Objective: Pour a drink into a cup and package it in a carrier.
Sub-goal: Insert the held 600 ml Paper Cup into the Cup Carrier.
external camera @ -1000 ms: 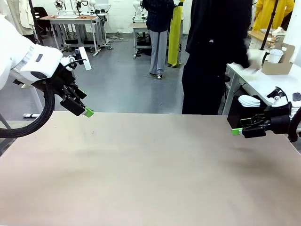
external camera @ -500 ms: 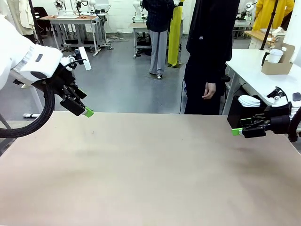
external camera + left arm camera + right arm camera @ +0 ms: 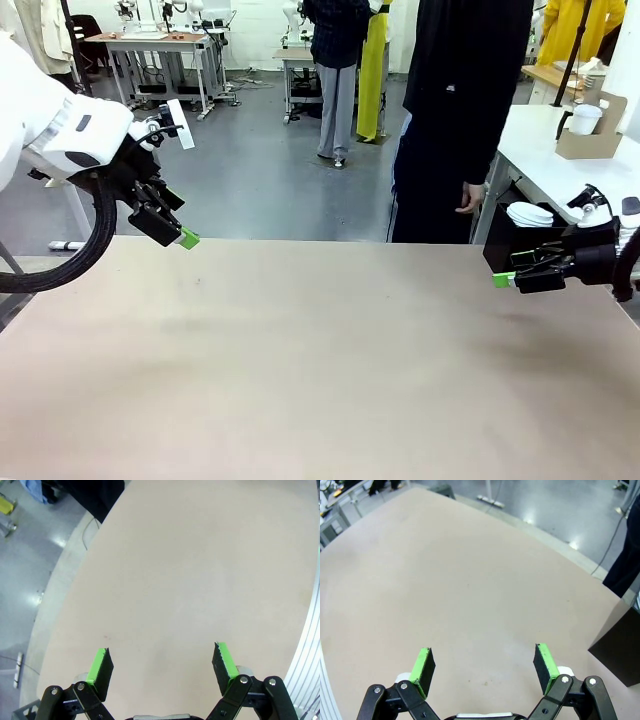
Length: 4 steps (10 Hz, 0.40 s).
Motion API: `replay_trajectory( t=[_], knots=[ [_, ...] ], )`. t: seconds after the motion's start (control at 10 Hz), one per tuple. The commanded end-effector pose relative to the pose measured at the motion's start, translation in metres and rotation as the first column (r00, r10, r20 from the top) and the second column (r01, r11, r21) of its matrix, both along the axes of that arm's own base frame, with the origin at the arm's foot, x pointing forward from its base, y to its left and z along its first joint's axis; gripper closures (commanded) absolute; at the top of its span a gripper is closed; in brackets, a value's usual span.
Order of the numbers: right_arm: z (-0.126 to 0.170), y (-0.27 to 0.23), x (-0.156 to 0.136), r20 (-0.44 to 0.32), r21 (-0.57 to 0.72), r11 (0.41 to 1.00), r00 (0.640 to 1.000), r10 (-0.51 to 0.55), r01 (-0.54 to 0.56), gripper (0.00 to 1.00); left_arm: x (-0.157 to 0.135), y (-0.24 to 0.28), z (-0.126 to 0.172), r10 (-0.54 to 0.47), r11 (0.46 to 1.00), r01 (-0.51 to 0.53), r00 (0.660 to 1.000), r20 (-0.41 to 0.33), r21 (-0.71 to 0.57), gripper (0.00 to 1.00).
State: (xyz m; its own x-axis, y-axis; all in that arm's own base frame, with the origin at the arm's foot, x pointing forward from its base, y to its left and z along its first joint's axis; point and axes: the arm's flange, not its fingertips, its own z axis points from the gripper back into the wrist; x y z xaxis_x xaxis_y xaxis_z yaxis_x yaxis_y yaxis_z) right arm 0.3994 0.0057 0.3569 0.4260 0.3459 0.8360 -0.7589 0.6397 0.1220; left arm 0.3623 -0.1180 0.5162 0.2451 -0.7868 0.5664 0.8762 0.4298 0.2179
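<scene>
Left gripper and right gripper spread wide, empty, above bare table edges

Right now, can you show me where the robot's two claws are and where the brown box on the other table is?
left gripper (image 3: 162,667), left wrist view, midway between its green fingertips.
right gripper (image 3: 484,669), right wrist view, midway between its green fingertips.
carrier (image 3: 592,143), front view, its brown cardboard side wall, on the white side table.

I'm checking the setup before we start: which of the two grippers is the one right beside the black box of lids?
The right gripper, at the table's right edge. The black box with its white lids stands just behind it, while the left gripper hangs over the far left edge.
</scene>
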Motion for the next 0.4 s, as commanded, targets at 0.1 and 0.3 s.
replay_trajectory(
  t=[0.1,0.3],
  knots=[
    [0.002,-0.0015,0.0001,0.011,-0.009,1.0,1.0,-0.007,0.007,0.0,-0.001,0.0005,0.0001,0.011,1.0,-0.011,1.0,-0.001,-0.006,0.0],
    [0.002,-0.0015,0.0001,0.011,-0.009,1.0,1.0,-0.007,0.007,0.0,-0.001,0.0005,0.0001,0.011,1.0,-0.011,1.0,-0.001,-0.006,0.0]
  ],
)
